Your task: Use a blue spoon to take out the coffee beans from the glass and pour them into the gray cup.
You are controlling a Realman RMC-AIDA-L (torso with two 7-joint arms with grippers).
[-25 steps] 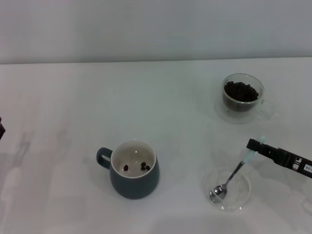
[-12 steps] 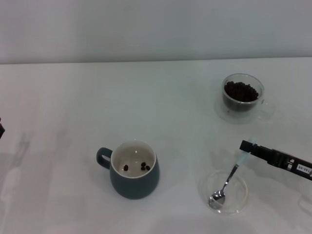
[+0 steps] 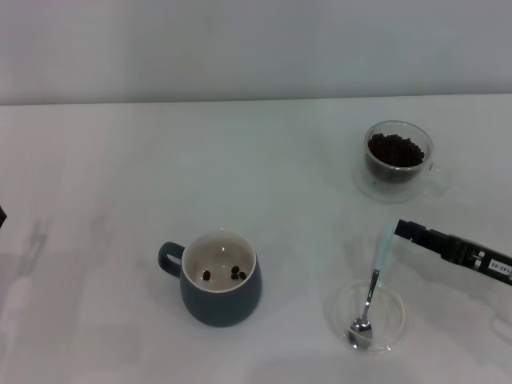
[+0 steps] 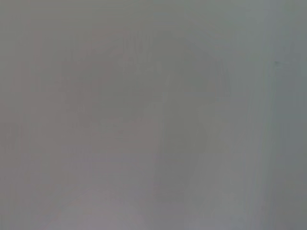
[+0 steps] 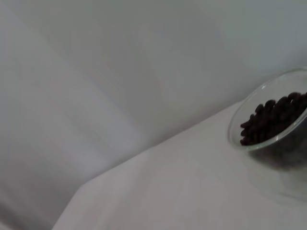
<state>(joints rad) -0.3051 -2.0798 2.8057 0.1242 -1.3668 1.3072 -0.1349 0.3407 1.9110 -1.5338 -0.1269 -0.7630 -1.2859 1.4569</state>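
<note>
The slim blue spoon (image 3: 372, 291) with its shiny metal bowl and pale light-blue handle stood tilted, its bowl resting inside a flat shallow clear round dish (image 3: 364, 314), and its handle rising up to the tip of the right tool (image 3: 400, 230). That black tool reached in from the right edge of the head view and was opening at the top of the handle. The dish lay on the surface to the right of the rounded dark blue-gray mug (image 3: 218, 278), well apart from it.

The gray cup had its loop handle turned to the left, and a few coffee beans lay on its cream-white inside. The small clear double-walled glass (image 3: 398, 159) stood beyond the dish, far to the right of the gray cup, holding a heap of small dark coffee beans (image 3: 394, 150); the right wrist view showed its rim and beans (image 5: 271, 117) up close. The spoon's handle and the tip of the right tool stood between the dish and the glass.

The white surface (image 3: 264, 168) ran back to a plain pale wall (image 3: 256, 48). The left tool was out of sight; only a dark sliver showed at the left edge, far left of the gray cup, and the left wrist view gave a blank gray field.
</note>
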